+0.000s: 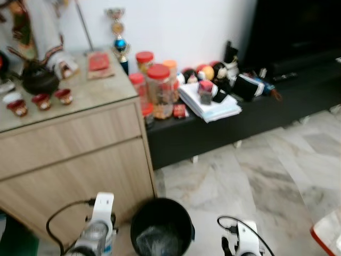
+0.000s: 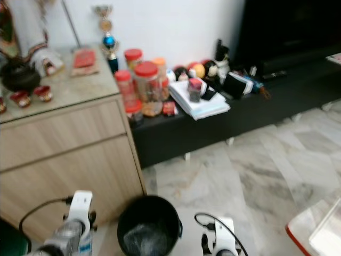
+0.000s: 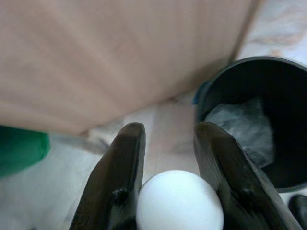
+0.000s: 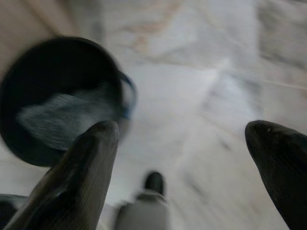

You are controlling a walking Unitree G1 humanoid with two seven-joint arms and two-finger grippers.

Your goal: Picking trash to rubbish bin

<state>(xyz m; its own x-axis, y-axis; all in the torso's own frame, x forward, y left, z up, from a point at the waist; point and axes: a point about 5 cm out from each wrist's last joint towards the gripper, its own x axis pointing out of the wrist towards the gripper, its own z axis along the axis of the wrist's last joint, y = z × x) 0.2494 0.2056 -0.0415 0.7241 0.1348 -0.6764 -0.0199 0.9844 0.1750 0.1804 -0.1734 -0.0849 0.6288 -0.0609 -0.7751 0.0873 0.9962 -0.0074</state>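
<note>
Looking down from the head, the left eye view shows a black rubbish bin (image 1: 162, 226) on the marble floor (image 1: 256, 165), just right of a wooden cabinet (image 1: 74, 160). Some grey crumpled stuff lies inside the bin. The left arm (image 1: 96, 226) comes up at the near left edge beside the bin, and the right arm (image 1: 242, 240) at the near right of it. On the cabinet's worktop sit a dark teapot (image 1: 38, 79) and small red cups (image 1: 41, 101). Farther right, a low black shelf (image 1: 213, 125) carries red-lidded jars (image 1: 158, 89), a stack of papers (image 1: 209, 104) and a trophy (image 1: 119, 38) near the wall.

The right eye view gives the same scene, with the bin between the two arms.

In the left wrist view, the left gripper (image 3: 165, 139) has its two fingers (image 3: 117, 177) closed part-way around a white rounded object (image 3: 180, 201), which fills the gap between them near their base. Beyond the fingertips lie the cabinet's wood face, a strip of floor and the bin's open mouth. A green thing (image 3: 21, 148) shows at one edge.

In the right wrist view, blurred, the right gripper (image 4: 184, 129) has its fingers (image 4: 81, 177) spread wide apart with nothing between them. The bin lies beyond one finger, pale floor past the other.
</note>
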